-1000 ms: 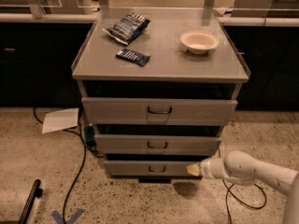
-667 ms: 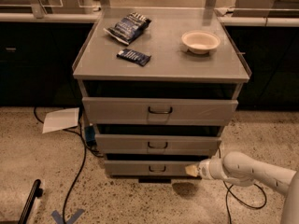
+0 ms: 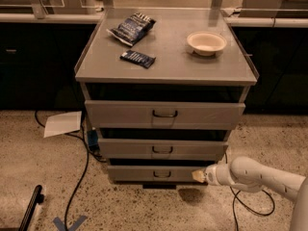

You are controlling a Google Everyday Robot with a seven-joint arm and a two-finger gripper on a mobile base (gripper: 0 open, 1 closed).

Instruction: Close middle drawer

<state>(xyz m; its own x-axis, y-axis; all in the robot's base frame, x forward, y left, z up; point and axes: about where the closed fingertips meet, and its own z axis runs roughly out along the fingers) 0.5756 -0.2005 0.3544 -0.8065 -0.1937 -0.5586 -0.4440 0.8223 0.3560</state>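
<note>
Gripper [image 3: 198, 176] unmoved, beside lowest drawer [image 3: 154, 173] | middle drawer [image 3: 162, 148] interior hidden

I see a speckled terrazzo floor [image 3: 144, 206] under warm, dim light. A grey cabinet [image 3: 168, 66] stands before dark counters [image 3: 38, 61]. A white paper sheet [image 3: 62, 123] lies on the floor, well beyond a blue tape mark [image 3: 68, 222]. My gripper [image 3: 198, 176] sits low at the cabinet's right front.

A smooth white rounded arm [image 3: 260, 174] (glossy, tube-like) tapers to a tan-tipped end effector [image 3: 198, 176] low at the right.
</note>
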